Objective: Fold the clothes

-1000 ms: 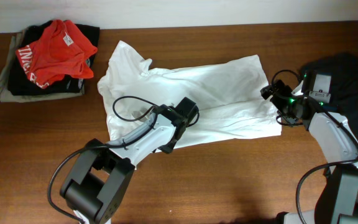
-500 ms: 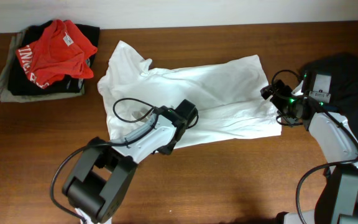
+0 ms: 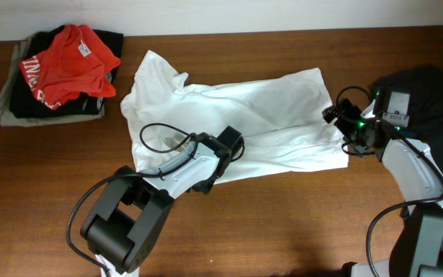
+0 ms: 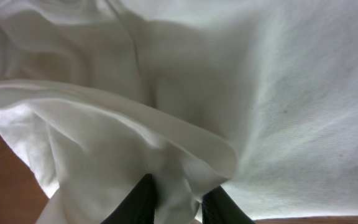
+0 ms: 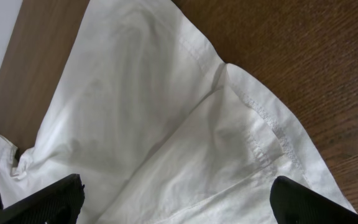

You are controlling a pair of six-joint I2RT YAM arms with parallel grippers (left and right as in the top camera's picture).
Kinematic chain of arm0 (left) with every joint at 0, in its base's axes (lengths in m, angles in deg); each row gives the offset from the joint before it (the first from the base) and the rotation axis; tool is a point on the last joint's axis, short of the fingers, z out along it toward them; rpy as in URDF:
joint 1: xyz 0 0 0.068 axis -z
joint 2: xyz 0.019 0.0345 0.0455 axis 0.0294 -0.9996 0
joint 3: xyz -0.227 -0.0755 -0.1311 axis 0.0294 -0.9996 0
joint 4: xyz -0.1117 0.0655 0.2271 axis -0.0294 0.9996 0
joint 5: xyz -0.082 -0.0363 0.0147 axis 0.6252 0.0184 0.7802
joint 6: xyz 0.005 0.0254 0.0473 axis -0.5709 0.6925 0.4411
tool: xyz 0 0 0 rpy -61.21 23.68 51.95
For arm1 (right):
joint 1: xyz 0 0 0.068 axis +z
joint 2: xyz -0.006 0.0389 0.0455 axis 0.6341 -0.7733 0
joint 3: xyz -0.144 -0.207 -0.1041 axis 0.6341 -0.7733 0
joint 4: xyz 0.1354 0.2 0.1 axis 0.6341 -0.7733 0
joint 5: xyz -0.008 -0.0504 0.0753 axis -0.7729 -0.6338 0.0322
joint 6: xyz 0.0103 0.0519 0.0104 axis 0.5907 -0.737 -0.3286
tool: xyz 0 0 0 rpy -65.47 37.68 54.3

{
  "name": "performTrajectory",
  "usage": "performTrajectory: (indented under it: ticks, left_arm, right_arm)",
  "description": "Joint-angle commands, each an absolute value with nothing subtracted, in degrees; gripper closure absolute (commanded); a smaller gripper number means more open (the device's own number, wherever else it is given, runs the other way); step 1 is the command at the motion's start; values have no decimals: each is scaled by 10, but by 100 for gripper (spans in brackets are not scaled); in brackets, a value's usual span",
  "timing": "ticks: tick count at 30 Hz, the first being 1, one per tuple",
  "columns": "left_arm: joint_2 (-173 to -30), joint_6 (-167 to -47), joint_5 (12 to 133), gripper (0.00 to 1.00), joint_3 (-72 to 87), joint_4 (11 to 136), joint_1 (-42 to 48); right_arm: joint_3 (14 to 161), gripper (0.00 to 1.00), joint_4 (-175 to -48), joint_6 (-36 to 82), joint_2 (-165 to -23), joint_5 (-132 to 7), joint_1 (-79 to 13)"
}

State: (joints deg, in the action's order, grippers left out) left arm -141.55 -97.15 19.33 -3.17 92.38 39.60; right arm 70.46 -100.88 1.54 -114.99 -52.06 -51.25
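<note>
Brown worktop (image 3: pixel 283 223) is carrying your white T-shirt (image 3: pixel 268 115), lying rumpled in the middle. Your left fingers (image 4: pixel 143 200) are pinching a fold at its near edge, probably for lifting it over. Your right fingers (image 5: pixel 51 200) are hanging spread wide over the hem corner.

1. A brown wooden bench (image 3: pixel 283 223) is seen, its grain running from left to right.
2. A white T-shirt (image 3: pixel 275 115) is spread, crumpled, across the middle of the bench, with one sleeve turned toward the far edge. In the right wrist view its stitched hem corner is shown lying flat on the wood.
3. A pile of clothes (image 3: pixel 91 104) is set at the far left, apart from the shirt. A grey-olive piece (image 3: pixel 2 104) is placed lowest, against the wood, and a red garment (image 3: pixel 68 58) is laid on top.
4. A black garment (image 3: pixel 429 88) is laid at the far right and is partly cut off by the picture's edge.
</note>
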Motion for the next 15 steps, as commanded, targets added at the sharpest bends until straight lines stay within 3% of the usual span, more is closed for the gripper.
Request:
performTrajectory:
  ticks: [1, 9, 11, 13, 15]
  left_arm:
    - [-1421, -981, 181, 78, -35, 928, 398]
    - [-1421, -1022, 151, 79, -24, 939, 398]
    - [-1421, -1022, 151, 85, -19, 941, 398]
    - [-1421, -1032, 140, 98, -16, 942, 397]
    - [-1421, -1060, 111, 99, -16, 946, 397]
  right_arm:
    - [714, 1, -1009, 21, -1136, -526, -509]
    - [714, 1, -1009, 21, -1136, -527, -509]
    - [714, 2, -1009, 21, -1136, -530, -509]
    - [714, 1, -1009, 21, -1136, -530, -509]
    - [714, 1, -1009, 21, -1136, -530, -509]
